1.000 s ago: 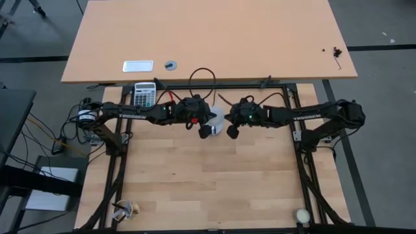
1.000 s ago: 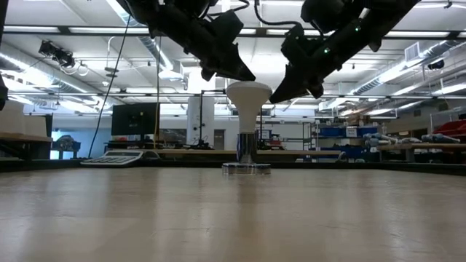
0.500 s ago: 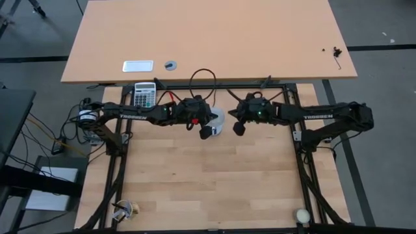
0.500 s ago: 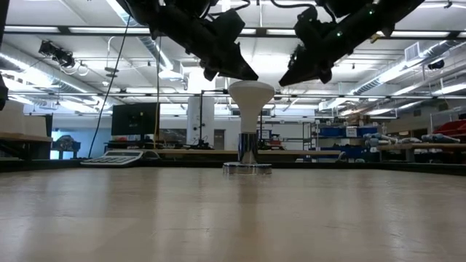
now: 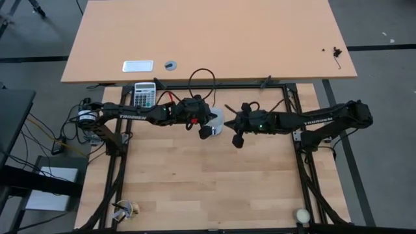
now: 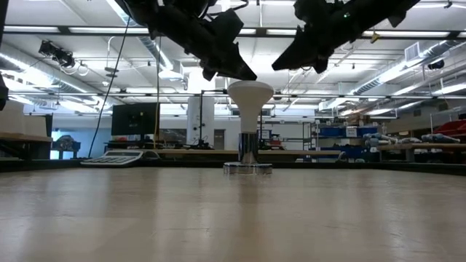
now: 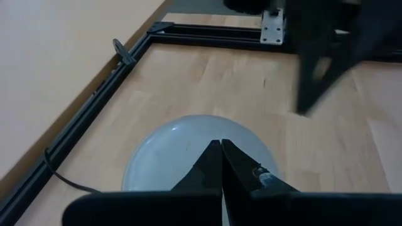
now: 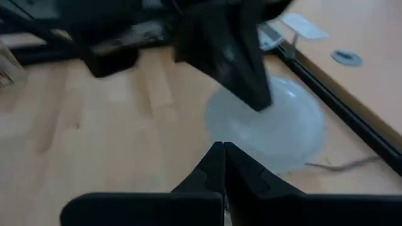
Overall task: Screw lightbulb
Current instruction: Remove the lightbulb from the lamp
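The white lightbulb (image 6: pixel 250 102) stands upright, dome up, with its narrow base in the silver socket disc (image 6: pixel 247 168) on the table near the far edge. It also shows in the high view (image 5: pixel 218 118). My left gripper (image 6: pixel 247 75) is shut, with its tips just over the left of the dome's top (image 7: pixel 182 147). My right gripper (image 5: pixel 237 141) is shut and empty. It hangs right of and above the bulb, a little toward the near edge (image 6: pixel 280 65). My left gripper's shut fingertips (image 7: pixel 221 150) slant down from the table's left onto the top of the lightbulb's dome (image 6: pixel 244 84). I cannot tell whether they touch it. The bulb stands upright in the socket.
A calculator (image 5: pixel 145 94) lies at the far left, inside the black frame rail (image 5: pixel 273 84). The socket's black cord (image 5: pixel 201 73) loops over the far rail. A cream ball (image 5: pixel 302 214) sits at the near right corner. A small object (image 5: pixel 127 209) lies at the near left.
My right gripper has drawn away from the right side of the bulb's dome. It has gone up and a little toward the table's right, then toward the near edge. The bulb stays upright in the socket.
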Robot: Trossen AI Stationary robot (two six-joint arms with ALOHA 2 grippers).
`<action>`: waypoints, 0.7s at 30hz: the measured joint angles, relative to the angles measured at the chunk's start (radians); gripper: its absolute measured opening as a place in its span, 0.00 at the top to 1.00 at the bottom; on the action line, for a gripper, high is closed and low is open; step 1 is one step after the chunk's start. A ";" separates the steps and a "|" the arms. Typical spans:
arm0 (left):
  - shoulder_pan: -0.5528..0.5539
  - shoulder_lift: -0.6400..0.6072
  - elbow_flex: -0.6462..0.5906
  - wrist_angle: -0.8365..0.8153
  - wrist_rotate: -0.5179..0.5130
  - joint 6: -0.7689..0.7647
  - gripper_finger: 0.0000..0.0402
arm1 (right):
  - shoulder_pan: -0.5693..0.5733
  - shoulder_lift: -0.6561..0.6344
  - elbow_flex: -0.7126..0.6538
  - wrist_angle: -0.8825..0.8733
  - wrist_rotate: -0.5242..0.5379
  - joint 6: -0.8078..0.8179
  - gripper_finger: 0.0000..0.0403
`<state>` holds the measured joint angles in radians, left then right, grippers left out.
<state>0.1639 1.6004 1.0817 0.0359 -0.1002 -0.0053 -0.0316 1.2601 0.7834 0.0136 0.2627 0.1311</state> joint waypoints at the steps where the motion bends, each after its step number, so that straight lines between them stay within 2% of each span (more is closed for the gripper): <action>1: 0.001 -0.001 0.000 -0.006 0.000 0.000 1.00 | 0.010 0.008 0.000 0.012 0.000 0.000 0.97; 11: 0.011 -0.003 0.002 -0.014 -0.004 0.003 1.00 | 0.033 0.125 0.000 0.109 -0.002 -0.002 0.97; 21: 0.019 -0.006 0.004 -0.034 -0.011 0.001 1.00 | -0.024 0.146 0.000 0.129 0.002 0.000 0.97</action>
<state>0.1825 1.5948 1.0855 0.0021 -0.1116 -0.0044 -0.0561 1.4059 0.7834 0.1422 0.2646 0.1307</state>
